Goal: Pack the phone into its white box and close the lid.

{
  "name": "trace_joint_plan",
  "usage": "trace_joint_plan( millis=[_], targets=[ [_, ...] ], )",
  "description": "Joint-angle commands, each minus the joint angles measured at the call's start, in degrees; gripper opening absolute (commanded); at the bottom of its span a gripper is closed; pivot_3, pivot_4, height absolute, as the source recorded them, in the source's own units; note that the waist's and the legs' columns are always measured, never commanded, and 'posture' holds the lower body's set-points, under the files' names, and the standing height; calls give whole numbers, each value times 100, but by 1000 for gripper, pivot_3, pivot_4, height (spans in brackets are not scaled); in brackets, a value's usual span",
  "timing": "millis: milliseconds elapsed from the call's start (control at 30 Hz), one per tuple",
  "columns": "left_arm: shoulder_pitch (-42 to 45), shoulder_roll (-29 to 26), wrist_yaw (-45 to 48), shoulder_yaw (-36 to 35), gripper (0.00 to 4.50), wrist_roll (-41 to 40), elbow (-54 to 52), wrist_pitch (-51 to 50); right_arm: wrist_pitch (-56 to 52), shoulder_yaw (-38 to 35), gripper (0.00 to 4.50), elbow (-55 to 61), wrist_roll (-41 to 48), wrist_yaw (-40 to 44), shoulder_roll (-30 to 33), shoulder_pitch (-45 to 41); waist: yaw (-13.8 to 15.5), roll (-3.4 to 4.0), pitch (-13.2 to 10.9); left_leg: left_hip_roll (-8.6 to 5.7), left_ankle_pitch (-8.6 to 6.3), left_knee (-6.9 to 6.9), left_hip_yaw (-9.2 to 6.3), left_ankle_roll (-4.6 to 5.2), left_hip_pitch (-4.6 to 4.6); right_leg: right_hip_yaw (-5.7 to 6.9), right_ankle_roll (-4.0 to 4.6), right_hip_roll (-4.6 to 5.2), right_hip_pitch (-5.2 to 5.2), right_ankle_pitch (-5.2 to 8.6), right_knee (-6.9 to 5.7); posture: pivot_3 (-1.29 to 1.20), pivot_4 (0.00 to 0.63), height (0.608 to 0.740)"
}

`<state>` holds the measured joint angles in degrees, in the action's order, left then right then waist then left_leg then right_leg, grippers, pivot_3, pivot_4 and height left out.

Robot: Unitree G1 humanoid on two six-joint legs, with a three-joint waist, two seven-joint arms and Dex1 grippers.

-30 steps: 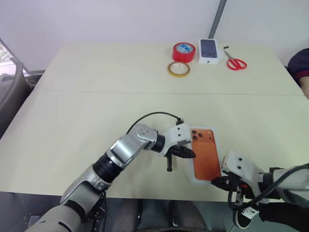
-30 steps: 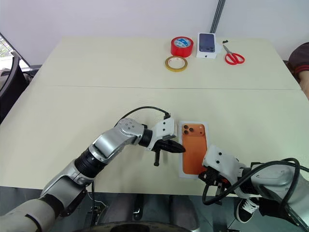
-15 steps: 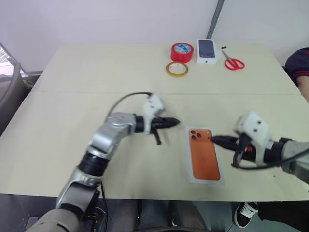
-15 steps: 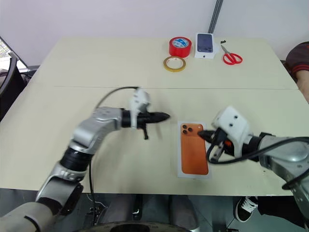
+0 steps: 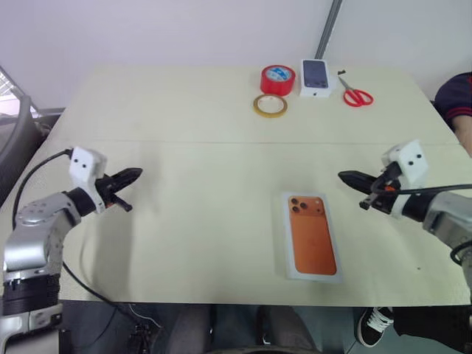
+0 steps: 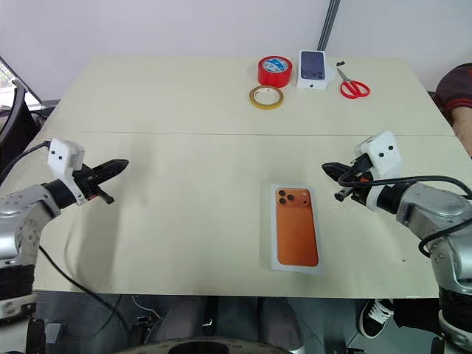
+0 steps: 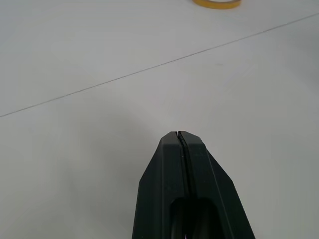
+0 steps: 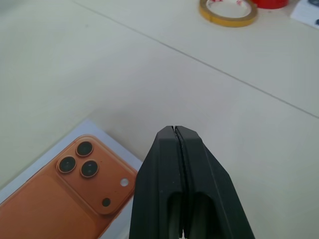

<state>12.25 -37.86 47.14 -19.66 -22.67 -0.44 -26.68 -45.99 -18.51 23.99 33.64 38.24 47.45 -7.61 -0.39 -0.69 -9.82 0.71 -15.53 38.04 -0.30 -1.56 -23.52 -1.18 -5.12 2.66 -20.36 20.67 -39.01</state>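
Observation:
The lid (image 5: 313,236), white with an orange phone's back printed on it, lies face up near the table's front edge, a little right of the middle. It covers the white box, and the phone is hidden. My left gripper (image 5: 136,175) hovers far to the lid's left, shut and empty, pointing right. Above and to the right of the lid, my right gripper (image 5: 344,176) is shut on nothing and points left. In the right wrist view the shut fingers (image 8: 164,164) are just right of the lid's printed camera corner (image 8: 87,164).
At the table's back stand a red tape roll (image 5: 279,79), a yellow tape ring (image 5: 271,105), a small white box printed with a dark phone (image 5: 317,77) and red scissors (image 5: 358,96). A person's sleeve (image 5: 457,99) shows at the right edge.
Both grippers have drawn away from the lid's sides: the left swung far out to the left, the right rose and moved to the right. The lid stays flat on the table.

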Motion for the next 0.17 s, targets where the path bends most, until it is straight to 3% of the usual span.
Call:
trace_joint_plan(
  millis=[33, 167],
  targets=[
    [-154, 44, -198, -210, 0, -176, -398, 34, 263, -24, 29, 7, -46, 41, -76, -52, -18, 0, 0, 1, 0, -1, 0, 0, 0, 0, 0, 0, 0, 0, 0, 0, 150, 736],
    [-267, 45, -317, -161, 0, -234, -521, -12, 263, 28, 29, 68, -7, 43, -176, -42, -30, 0, 0, 3, 0, -3, 0, 0, 0, -1, 0, -2, -3, 0, -3, 0, 150, 736]
  ],
)
